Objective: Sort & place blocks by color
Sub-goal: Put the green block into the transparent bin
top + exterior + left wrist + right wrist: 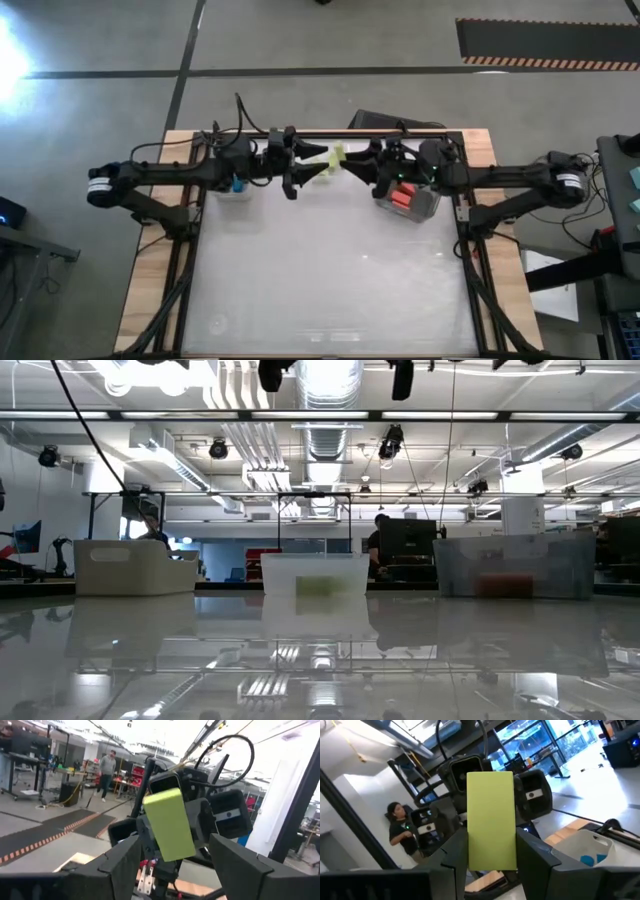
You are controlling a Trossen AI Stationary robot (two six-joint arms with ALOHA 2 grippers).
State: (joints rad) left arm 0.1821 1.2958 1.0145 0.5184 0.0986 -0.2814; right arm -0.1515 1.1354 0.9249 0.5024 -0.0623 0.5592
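A yellow-green block point(336, 157) hangs in the air between my two grippers, near the table's far edge. My right gripper point(358, 163) is shut on the block point(491, 820). My left gripper point(312, 166) faces it from the table's left and is open. Its fingers point(125, 865) stand wide on either side of the block point(170, 825) without touching it. Blue blocks point(592, 856) lie in a whitish bin point(236, 187) under the left arm. Red-orange blocks point(402, 195) lie in a bin point(425, 205) under the right arm. Neither gripper shows in the low view. My right gripper pinches the yellow-green block between its two fingers point(454, 852), one on each long side, at the block's lower half point(491, 855). It comes level from the table's right. The block is lifted clear of the table and has a long flat face toward the left gripper.
Three bins stand in a row along the far edge: a whitish one point(135, 567), a clear middle one point(315, 582) with green inside, and a greyish one point(510, 572) with red inside. The table's white top point(330, 270) lies bare toward the near edge. People stand in the room beyond.
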